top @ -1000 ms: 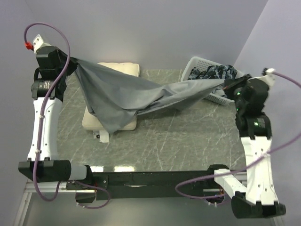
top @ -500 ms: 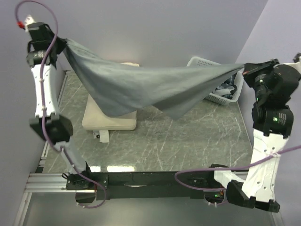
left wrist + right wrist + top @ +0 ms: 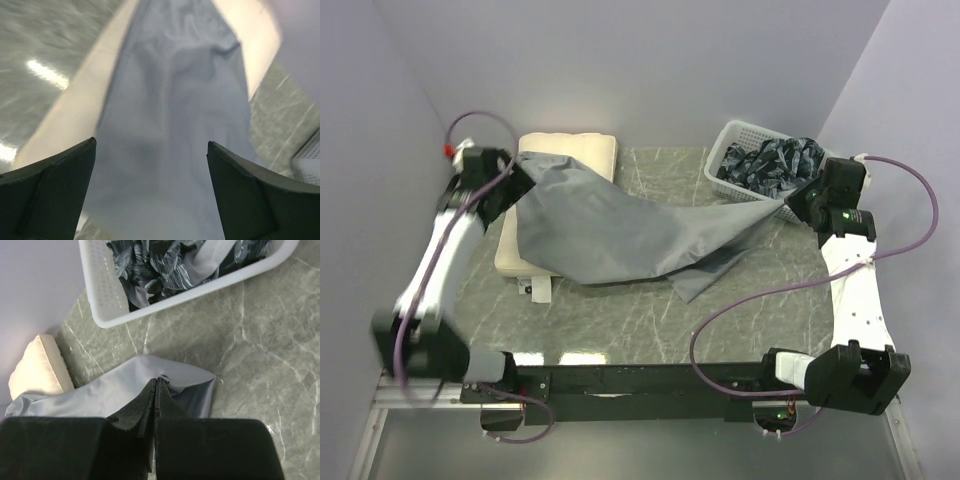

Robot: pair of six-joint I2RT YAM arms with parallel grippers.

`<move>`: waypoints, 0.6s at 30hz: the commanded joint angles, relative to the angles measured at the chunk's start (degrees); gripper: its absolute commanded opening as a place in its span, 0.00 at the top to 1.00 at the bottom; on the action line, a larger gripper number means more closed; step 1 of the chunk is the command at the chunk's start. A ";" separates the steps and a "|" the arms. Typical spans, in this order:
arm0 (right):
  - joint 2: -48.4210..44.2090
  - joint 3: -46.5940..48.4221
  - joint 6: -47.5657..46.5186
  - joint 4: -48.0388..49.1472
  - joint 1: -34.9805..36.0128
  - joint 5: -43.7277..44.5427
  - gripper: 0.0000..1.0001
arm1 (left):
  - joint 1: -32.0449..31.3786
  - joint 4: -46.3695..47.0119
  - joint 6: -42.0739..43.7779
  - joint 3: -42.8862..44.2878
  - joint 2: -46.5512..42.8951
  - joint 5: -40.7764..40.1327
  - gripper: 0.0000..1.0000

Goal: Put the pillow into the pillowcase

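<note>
My left hand (image 3: 151, 145) stands wide open just above the large plain grey fabric pillowcase (image 3: 620, 230), gripping nothing. My right hand (image 3: 156, 384) is pinched tight on a corner of that pillowcase at the table's (image 3: 740, 300) 2 o'clock, near the white plastic basket (image 3: 720, 152). The pillowcase lies draped partly over the cream rectangular soft pillow (image 3: 570, 150) at 10 o'clock.

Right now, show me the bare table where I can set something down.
Widest bare marble: the near strip of the table, between the pillowcase and the near edge. A smaller patch lies at the far edge between the pillow and the basket. The left and middle are crowded by pillow and draped pillowcase.
</note>
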 commanded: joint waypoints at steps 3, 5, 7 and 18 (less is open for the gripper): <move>-2.39 -0.69 -2.33 6.41 0.77 0.49 1.00 | -1.89 1.67 -11.29 -21.24 -26.09 -15.91 0.07; -2.31 -1.05 -2.59 6.50 1.30 0.23 1.00 | -1.98 3.58 -11.57 -29.06 -28.84 -12.33 0.09; -2.22 -1.40 -3.29 6.42 1.56 0.05 1.00 | -1.98 7.18 -11.66 -34.76 -31.39 -7.25 0.13; -1.96 -3.77 -3.56 9.22 3.23 -1.09 1.00 | -3.12 28.02 -8.59 -42.19 -27.10 5.62 0.22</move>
